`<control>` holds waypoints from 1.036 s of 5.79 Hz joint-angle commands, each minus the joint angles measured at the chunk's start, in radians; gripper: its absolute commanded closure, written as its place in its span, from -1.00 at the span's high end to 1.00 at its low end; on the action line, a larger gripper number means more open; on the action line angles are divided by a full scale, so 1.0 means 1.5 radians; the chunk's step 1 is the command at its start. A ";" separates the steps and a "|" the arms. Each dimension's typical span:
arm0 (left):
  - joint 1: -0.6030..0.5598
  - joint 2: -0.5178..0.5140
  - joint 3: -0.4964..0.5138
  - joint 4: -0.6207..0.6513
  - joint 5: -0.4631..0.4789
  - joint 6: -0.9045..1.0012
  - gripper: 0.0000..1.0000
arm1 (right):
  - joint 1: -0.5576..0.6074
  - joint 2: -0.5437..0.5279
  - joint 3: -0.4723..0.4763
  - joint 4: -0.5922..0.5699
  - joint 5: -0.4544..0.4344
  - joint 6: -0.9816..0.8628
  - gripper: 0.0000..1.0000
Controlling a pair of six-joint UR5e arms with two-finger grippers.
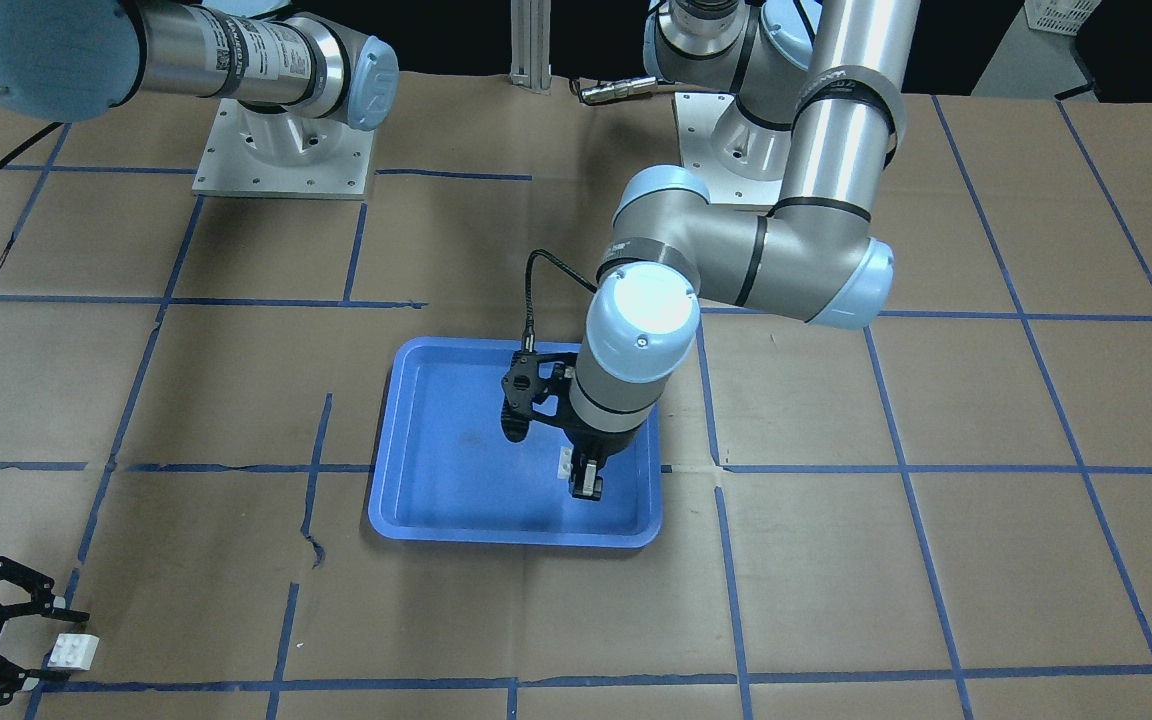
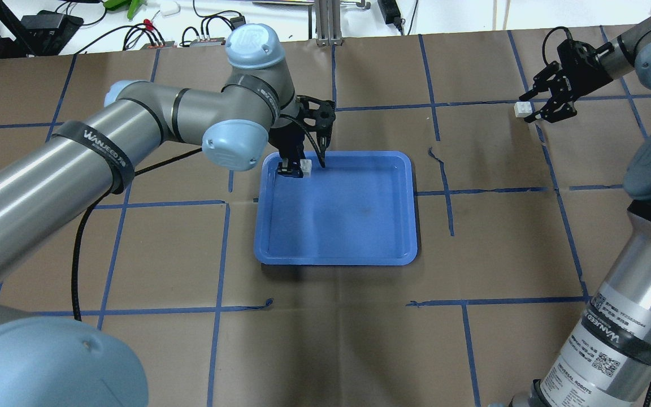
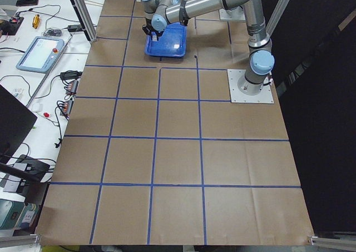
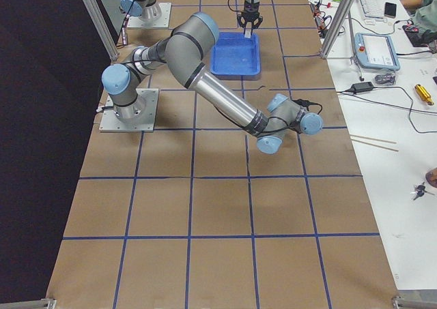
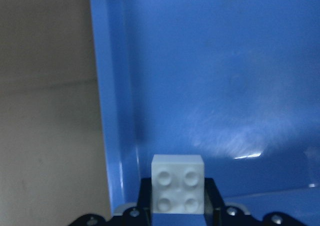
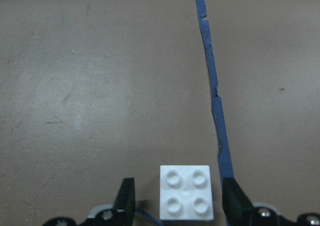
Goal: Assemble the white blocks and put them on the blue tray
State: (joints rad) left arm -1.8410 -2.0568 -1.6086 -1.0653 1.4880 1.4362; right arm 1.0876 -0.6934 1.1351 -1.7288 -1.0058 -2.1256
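Note:
The blue tray [image 2: 348,226] lies mid-table. My left gripper [image 2: 302,169] is held above its far left corner and is shut on one white block [image 2: 305,167]. In the left wrist view that block [image 5: 178,183] sits studs-up between the fingers, beside the tray wall [image 5: 107,111]. It does not touch the tray floor. My right gripper [image 2: 528,110] is far off at the table's right, low and open. The second white block [image 2: 522,109] lies on the paper between its fingers. The right wrist view shows a gap on each side of this block [image 6: 185,192].
Brown paper with a blue tape grid [image 2: 450,192] covers the table. The arm bases [image 1: 281,150] stand at the robot's edge. Cables and devices [image 2: 144,34] lie beyond the far edge. A dark cable [image 2: 85,226] trails from the left arm.

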 commanded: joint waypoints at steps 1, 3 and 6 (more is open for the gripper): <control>-0.039 -0.002 -0.072 0.064 0.000 -0.036 -1.00 | 0.000 -0.001 -0.001 0.000 0.000 0.001 -0.22; -0.050 -0.008 -0.098 0.093 -0.003 -0.048 -1.00 | 0.000 -0.009 -0.013 0.002 0.000 0.007 -0.36; -0.055 -0.025 -0.097 0.090 0.006 -0.067 0.04 | 0.008 -0.083 -0.011 0.075 0.000 0.014 -0.38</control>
State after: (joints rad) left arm -1.9229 -2.0841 -1.7593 -0.9321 1.4894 1.3364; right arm 1.0931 -0.7804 1.1168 -1.6761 -1.0073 -2.1044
